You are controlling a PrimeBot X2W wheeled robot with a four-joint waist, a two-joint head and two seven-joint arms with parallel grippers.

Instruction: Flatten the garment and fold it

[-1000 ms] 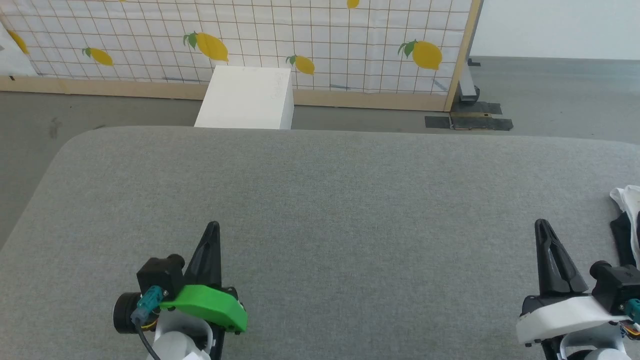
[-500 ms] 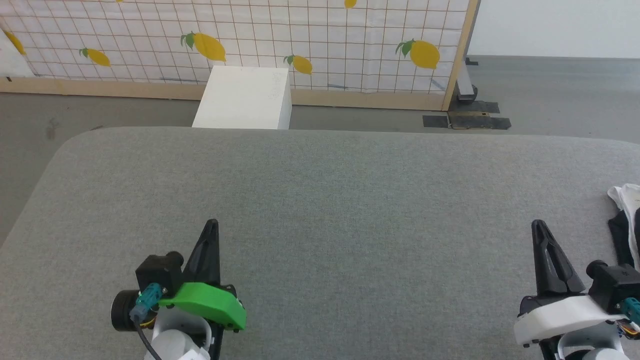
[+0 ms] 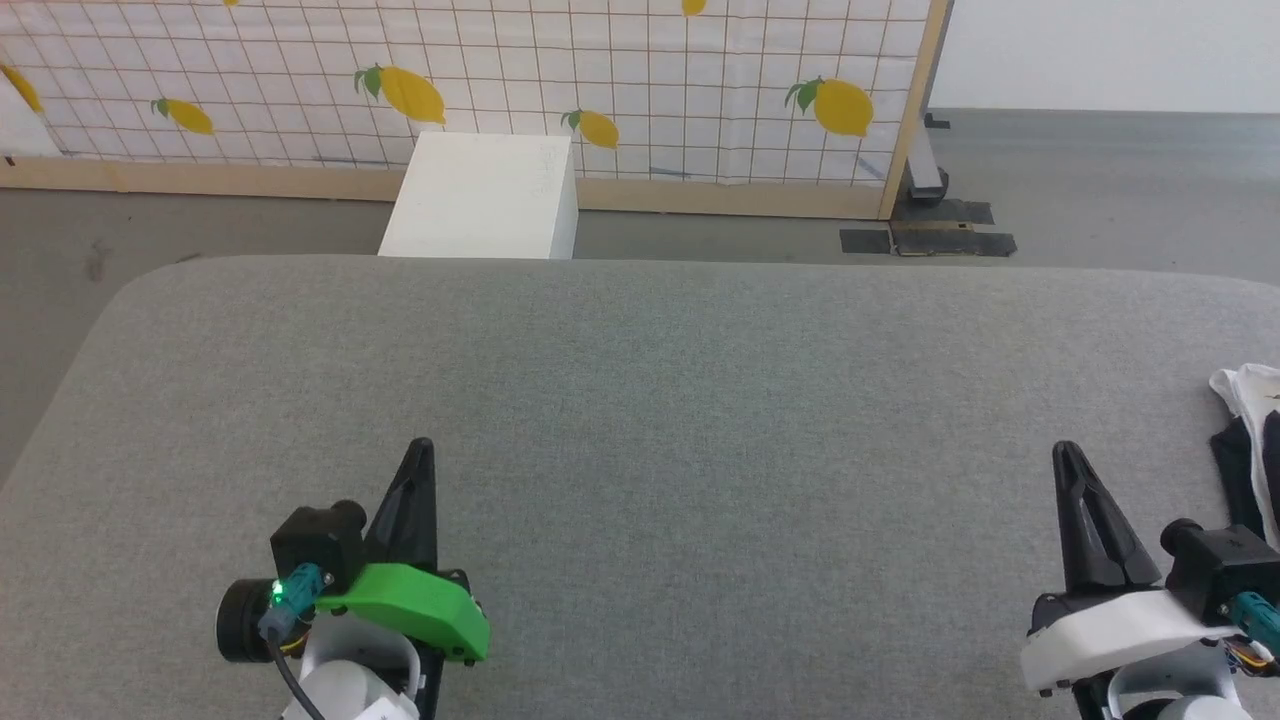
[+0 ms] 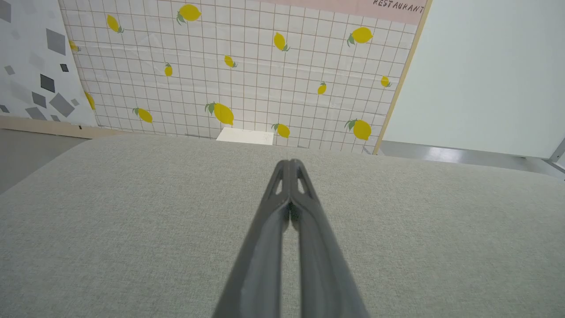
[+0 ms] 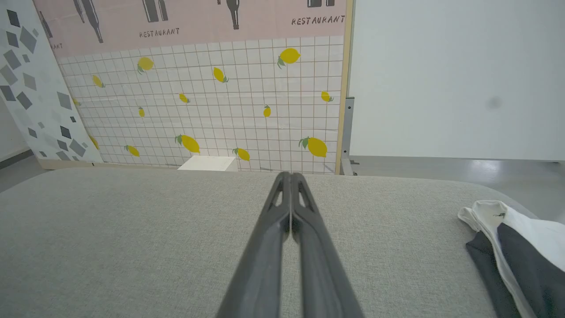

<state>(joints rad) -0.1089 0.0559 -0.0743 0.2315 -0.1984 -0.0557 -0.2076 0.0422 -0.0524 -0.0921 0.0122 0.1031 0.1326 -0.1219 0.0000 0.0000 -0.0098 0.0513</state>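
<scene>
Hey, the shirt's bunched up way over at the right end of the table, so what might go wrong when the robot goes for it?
1. The garment lies crumpled near the right end of the table; a careless tug might drag it off.
2. The right gripper and left gripper are both shut, so reaching in like this would likely just push the cloth.
3. The left gripper is far from the garment, so spreading it with both may be awkward.

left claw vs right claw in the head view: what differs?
The dark-fingered left claw carries a green plastic cover; the right claw carries a white one. The left claw sits over bare grey fabric surface; the right claw sits beside the crumpled black-and-white garment, fingers clear of it. Both are shut and empty.
</scene>
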